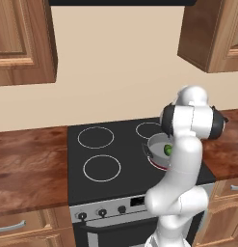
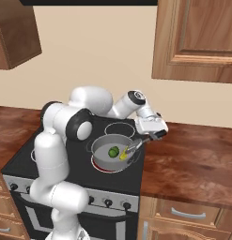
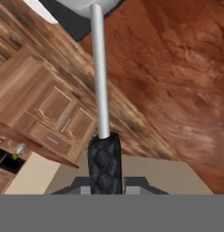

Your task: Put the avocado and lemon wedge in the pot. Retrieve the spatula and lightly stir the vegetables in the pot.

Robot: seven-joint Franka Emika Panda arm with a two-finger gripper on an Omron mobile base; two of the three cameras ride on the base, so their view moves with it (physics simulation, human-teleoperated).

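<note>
The grey pot (image 2: pixel 96 146) sits on the stove's front right burner. Inside it lie the dark green avocado (image 2: pixel 113 151) and, just right of it, the yellow lemon wedge (image 2: pixel 123 156). My gripper (image 2: pixel 152 135) hovers at the pot's right rim, shut on the spatula's black handle (image 3: pixel 104 163). The spatula's metal shaft (image 2: pixel 134 146) slants down into the pot, its tip beside the lemon wedge. In the left base view my arm hides most of the pot (image 1: pixel 154 144); the avocado (image 1: pixel 167 150) peeks out. In the hand view the shaft (image 3: pixel 99 77) runs up to the pot's rim (image 3: pixel 86 5).
The black stovetop (image 1: pixel 91 178) has burner rings (image 1: pixel 95 137) on its left half and knobs (image 2: pixel 108 202) along the front. Wooden counters (image 2: pixel 192 164) flank both sides. Wall cabinets (image 2: pixel 197 37) hang above, and drawers (image 2: pixel 188 215) sit below the right counter.
</note>
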